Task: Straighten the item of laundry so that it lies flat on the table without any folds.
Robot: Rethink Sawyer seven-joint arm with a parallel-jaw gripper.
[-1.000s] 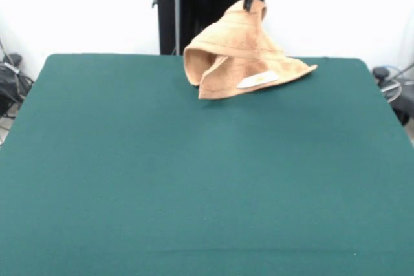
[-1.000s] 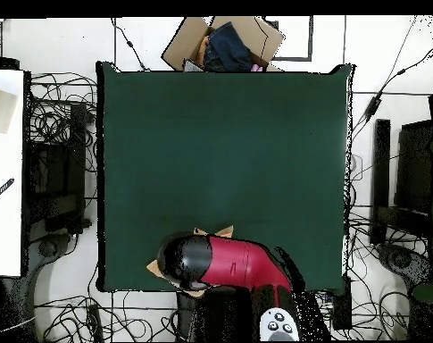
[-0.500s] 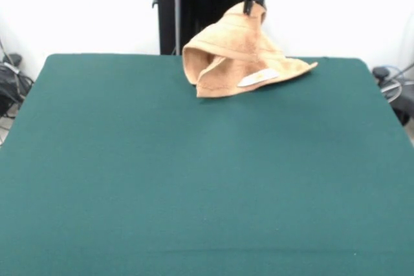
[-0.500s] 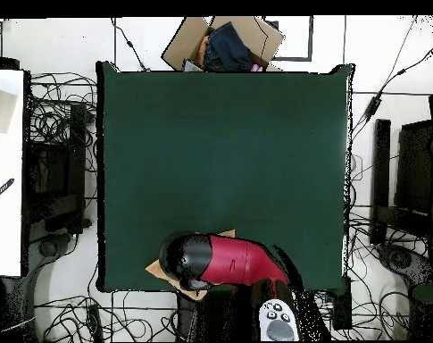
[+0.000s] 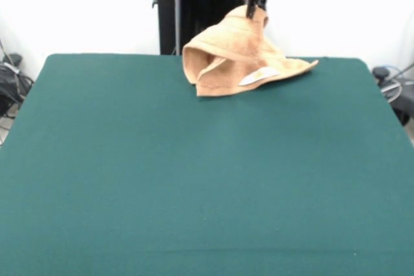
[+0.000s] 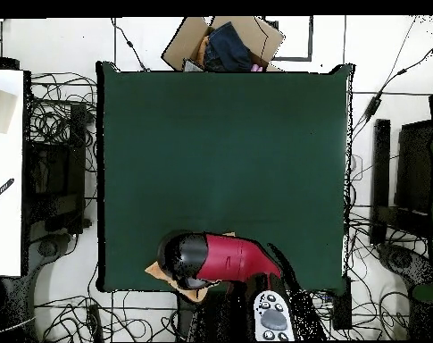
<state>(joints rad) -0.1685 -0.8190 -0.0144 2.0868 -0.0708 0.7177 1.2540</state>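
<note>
Dark green felt-like cloth covers the large rectangular table (image 5: 194,179), bare over most of its surface. At its edge by the robot, the small peach-orange terry towel (image 5: 240,56) rises in a crumpled cone, its lower folds and a white label resting on the cloth. The red and black arm's gripper (image 5: 257,6) pinches the towel's peak, clamped on it.

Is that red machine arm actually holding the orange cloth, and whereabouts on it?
Yes. The gripper pinches the peach-orange terry towel at its raised top point, which looks like a corner or edge. The rest drapes down in folds onto the dark green table.
</note>
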